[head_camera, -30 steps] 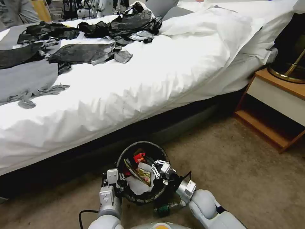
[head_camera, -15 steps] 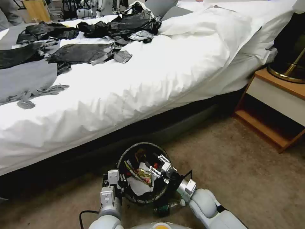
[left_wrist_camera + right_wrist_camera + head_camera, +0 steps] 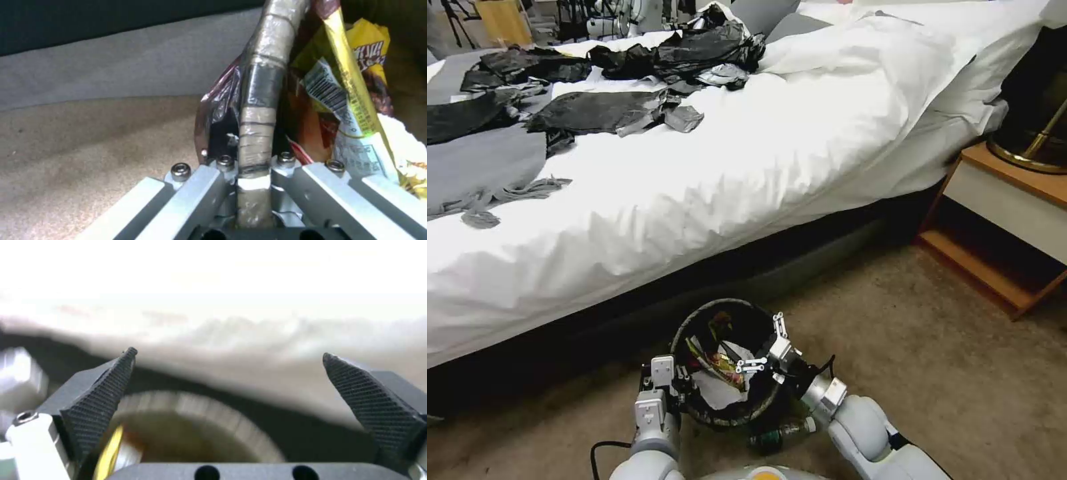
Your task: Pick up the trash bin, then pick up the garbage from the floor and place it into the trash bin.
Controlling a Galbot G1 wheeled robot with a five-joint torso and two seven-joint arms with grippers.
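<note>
1. Holding the trash bin [image 3: 725, 415] by its left rim, the left gripper [image 3: 675, 388] has its jaws clamped on it, low above the carpet beside the bed [image 3: 707, 180].
2. Over the bin's mouth, the right gripper [image 3: 764, 343] hangs with jaws spread and empty; wrappers [image 3: 720, 367] lie inside.
3. A bottle [image 3: 778, 435] lies on the floor under the right arm; fetching it likely comes next.

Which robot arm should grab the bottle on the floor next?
Probably the right. The right gripper is open and empty above the trash bin, close to the bottle. The left gripper is clamped on the bin's rim.
</note>
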